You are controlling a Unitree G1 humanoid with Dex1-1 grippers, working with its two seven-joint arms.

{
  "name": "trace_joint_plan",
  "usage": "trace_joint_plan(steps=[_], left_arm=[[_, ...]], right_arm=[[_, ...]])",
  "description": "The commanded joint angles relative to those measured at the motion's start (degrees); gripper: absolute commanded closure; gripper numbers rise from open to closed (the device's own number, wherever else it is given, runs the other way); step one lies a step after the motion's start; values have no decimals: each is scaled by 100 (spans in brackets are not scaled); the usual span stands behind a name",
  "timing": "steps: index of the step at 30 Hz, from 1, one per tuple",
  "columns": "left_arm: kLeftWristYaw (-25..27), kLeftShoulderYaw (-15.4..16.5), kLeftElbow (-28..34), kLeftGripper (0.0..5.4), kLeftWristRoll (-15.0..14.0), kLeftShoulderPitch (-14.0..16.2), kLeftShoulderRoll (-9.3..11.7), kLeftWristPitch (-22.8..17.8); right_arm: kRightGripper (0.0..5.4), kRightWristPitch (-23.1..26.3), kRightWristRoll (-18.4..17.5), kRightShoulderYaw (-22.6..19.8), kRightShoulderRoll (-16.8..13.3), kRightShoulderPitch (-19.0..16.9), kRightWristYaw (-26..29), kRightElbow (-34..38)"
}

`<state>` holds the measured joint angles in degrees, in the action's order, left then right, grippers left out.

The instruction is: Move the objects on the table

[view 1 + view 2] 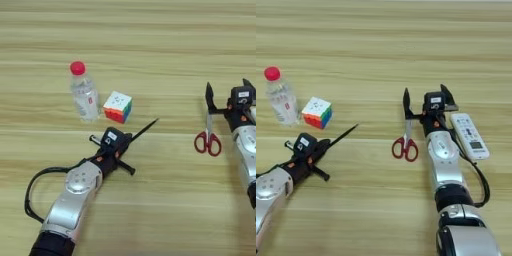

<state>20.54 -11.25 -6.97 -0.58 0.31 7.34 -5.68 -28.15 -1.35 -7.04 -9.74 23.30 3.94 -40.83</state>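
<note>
On the desk [165, 45], the bottle [84, 93] with its red cap stands upright toward the left edge, the puzzle cube [118, 106] just beside it. The left gripper [121, 145] sits just in front of them, its black jaws shut on nothing, angled up to the right. The right gripper [426, 102] rests with jaws released and spread wide. The scissors [406, 140] lie beside its left finger. A white remote [470, 135] lies on its other side.

Table [165, 45]: light wooden surface, pale yellowish plank grain running left to right. It fills the entire view under even, diffuse lighting with soft shadows.
</note>
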Motion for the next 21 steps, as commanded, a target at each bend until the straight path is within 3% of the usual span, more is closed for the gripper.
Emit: trace_joint_plan(steps=[1,12,21], left_arm=[[18,6,-210,537,23,110,71,-169],[84,15,-223,537,78,13,223,-212],[117,32,-180,537,91,108,325,-222]], right_arm=[[0,25,10,-9,12,71,-57,-35],[0,26,28,6,40,90,-94,-34],[0,35,23,25,41,69,-122,12]])
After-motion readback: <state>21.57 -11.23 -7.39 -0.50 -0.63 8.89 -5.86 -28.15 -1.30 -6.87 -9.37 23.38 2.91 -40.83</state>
